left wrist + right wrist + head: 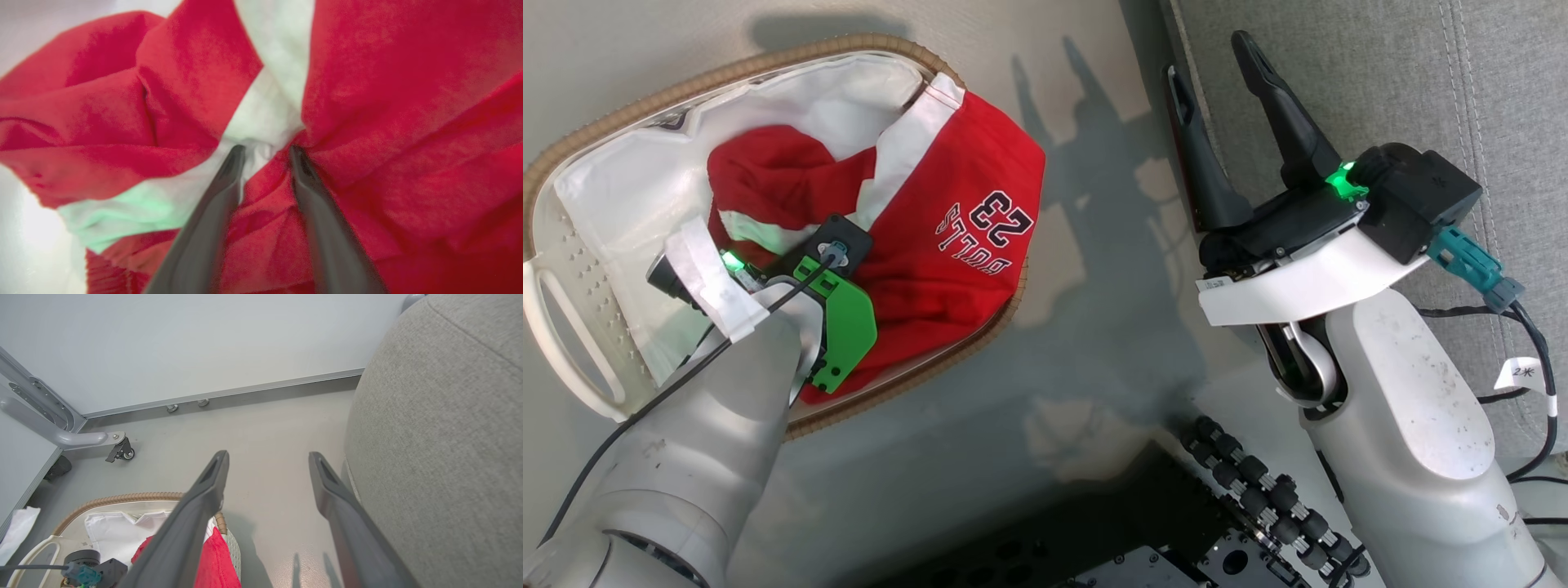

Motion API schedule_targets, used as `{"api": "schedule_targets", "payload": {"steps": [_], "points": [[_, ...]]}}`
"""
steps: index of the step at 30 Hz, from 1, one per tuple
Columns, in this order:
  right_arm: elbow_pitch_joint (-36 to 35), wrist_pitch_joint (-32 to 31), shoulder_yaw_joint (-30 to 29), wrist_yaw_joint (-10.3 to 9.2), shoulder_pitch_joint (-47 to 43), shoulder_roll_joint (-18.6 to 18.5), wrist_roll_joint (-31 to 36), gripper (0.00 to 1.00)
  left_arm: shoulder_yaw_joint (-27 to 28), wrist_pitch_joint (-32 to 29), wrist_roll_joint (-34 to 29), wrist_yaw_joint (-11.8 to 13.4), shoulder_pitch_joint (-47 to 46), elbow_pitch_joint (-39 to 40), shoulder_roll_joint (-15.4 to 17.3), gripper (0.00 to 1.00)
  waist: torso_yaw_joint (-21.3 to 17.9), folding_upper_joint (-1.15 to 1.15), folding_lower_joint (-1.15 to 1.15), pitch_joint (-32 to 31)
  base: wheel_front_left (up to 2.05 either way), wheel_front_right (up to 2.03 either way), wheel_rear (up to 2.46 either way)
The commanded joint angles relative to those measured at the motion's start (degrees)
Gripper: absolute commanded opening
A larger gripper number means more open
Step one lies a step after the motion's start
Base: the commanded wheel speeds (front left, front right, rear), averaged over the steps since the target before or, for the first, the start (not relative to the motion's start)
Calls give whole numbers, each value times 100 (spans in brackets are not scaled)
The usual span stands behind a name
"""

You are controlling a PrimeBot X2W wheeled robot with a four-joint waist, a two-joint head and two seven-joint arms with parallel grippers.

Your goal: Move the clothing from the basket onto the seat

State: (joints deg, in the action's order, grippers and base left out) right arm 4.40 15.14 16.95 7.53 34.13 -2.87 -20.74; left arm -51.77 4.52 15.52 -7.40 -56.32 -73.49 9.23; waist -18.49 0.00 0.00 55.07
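Left wrist view: we see our left gripper [267,150] pushed into the clothing [408,122] at mid frame to grab a fold, but we cannot tell if it holds yet.

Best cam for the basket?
Head view: the basket shows nearly whole, with its brown rim, a side handle and the clothing. Right wrist view catches one arc of its rim at lower left. Left wrist view is close on the clothing.
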Motion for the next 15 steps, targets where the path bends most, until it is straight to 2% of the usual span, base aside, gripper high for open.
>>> {"api": "schedule_targets", "payload": {"steps": [1,9,15], "points": [[-15,1,6,-8,16,-11,8,100,-38,-54,91,-16,-72,-23,59,0,-10,0,0,-13,0,0,0],[100,1,56,-8,198,-10,-94,100,-181,173,416,-16,46,-5,197,0,-132,0,0,-224,0,0,0],[341,1,35,-8,158,-12,-55,100,-197,607,697,-16,266,30,67,0,-43,0,0,-707,0,0,0]]}}
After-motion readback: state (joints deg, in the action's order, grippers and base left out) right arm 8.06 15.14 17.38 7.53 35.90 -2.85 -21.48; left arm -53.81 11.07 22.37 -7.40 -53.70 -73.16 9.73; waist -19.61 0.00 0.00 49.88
